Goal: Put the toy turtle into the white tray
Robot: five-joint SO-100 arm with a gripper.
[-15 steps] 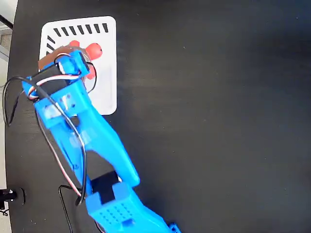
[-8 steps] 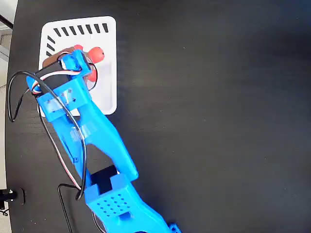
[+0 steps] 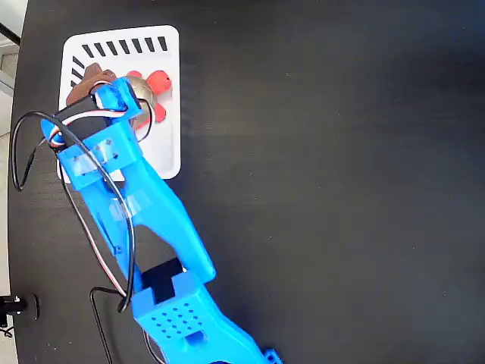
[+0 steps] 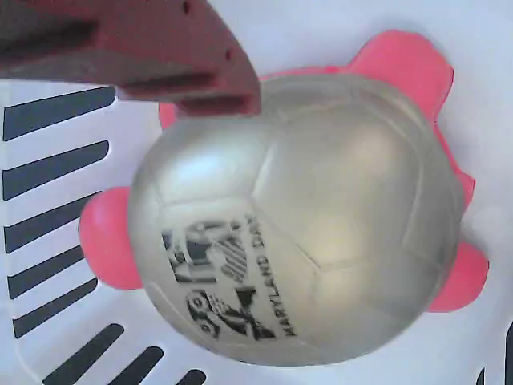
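1. The blue arm [image 3: 136,220] comes up from the bottom edge of the fixed view and leans toward the upper left, so its wrist hangs over the white tray [image 3: 168,144].
2. The tray lies flat on the black table [image 3: 326,182], near the table's upper left corner – black slots run along its top and left edges.
3. The turtle [image 3: 148,91] lies inside the tray, in the upper half, shell up; its red flippers show beside the arm's wrist.
4. In the wrist view the silver shell [image 4: 296,216] fills the picture, with a black printed mark and some letters on it.
5. One reddish-brown finger [image 4: 160,56] of the gripper [image 3: 102,87] is above the shell at the top left; its tip seems to be at the shell's edge.
6. The other finger is not visible – I cannot tell if the gripper is open or closed.
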